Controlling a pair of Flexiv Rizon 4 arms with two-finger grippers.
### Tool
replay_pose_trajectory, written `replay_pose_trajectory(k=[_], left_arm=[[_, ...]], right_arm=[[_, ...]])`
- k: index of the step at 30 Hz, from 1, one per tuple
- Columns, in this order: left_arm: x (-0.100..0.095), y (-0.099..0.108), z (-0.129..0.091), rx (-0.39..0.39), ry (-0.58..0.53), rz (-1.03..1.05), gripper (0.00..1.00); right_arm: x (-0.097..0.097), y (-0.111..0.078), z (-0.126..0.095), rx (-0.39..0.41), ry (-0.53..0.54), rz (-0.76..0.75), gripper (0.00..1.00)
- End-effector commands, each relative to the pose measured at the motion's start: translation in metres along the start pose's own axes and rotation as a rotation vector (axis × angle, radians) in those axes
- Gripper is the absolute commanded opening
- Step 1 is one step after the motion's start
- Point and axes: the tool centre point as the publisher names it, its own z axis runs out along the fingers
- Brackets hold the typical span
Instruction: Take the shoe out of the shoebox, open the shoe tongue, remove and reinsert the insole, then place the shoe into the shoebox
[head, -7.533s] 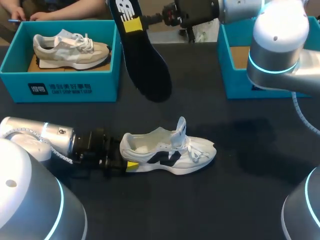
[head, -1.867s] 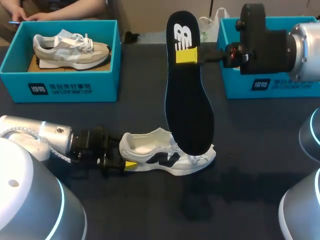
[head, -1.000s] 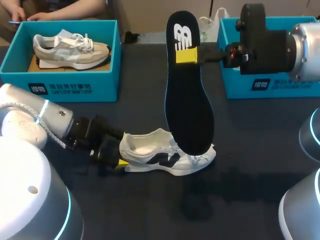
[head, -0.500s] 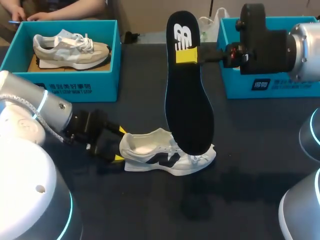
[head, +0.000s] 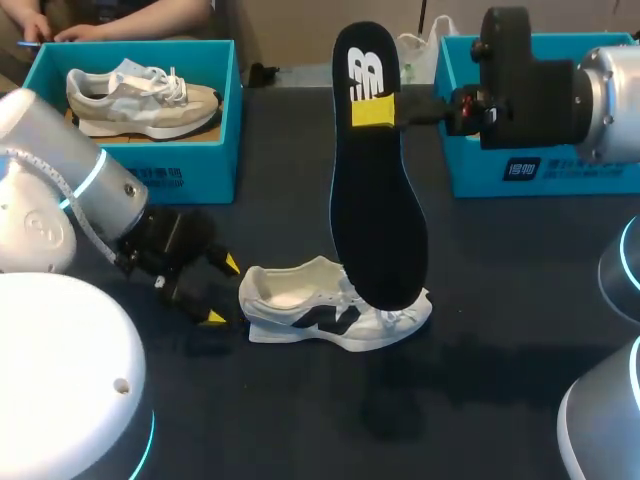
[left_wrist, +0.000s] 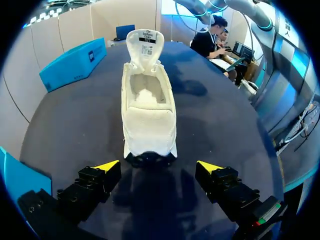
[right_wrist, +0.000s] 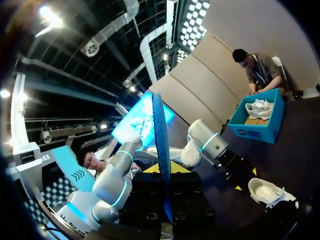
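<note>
A white shoe with a dark logo (head: 335, 308) lies on its sole on the dark table, its tongue raised (left_wrist: 143, 44). My left gripper (head: 220, 291) stands open just behind the heel, apart from it; in the left wrist view the heel (left_wrist: 149, 150) sits a little ahead of the gripper (left_wrist: 157, 167), between the lines of its fingers. High over the table, my right gripper (head: 385, 110) is shut on the black insole (head: 377, 190). The insole hangs toe down in front of the shoe's forefoot. In the right wrist view the insole (right_wrist: 159, 150) shows edge-on between the yellow tips.
A teal shoebox (head: 130, 175) at the back left holds a beige shoe (head: 140, 95). A second teal shoebox (head: 470, 150) stands at the back right, behind my right arm. A person's hands rest beyond the left box.
My left gripper has drawn back from the shoe's heel toward the left and its arm has swung up. The right arm has carried the insole over the shoe, and the shoe has kept still.
</note>
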Motion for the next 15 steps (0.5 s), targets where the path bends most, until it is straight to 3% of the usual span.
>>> replay_pose_trajectory(k=[1,10,15], left_arm=[[-0.003,-0.004,-0.007,-0.084,0.015,-0.002,1.0],[-0.003,-0.004,-0.007,-0.084,0.015,-0.002,1.0],[-0.001,-0.016,-0.016,-0.168,-0.03,0.008,1.0]], right_arm=[[-0.001,0.001,0.004,0.0,-0.002,0.001,0.0],[-0.001,0.001,0.004,0.0,-0.002,0.001,0.0],[-0.001,0.001,0.004,0.0,-0.002,0.001,0.0]])
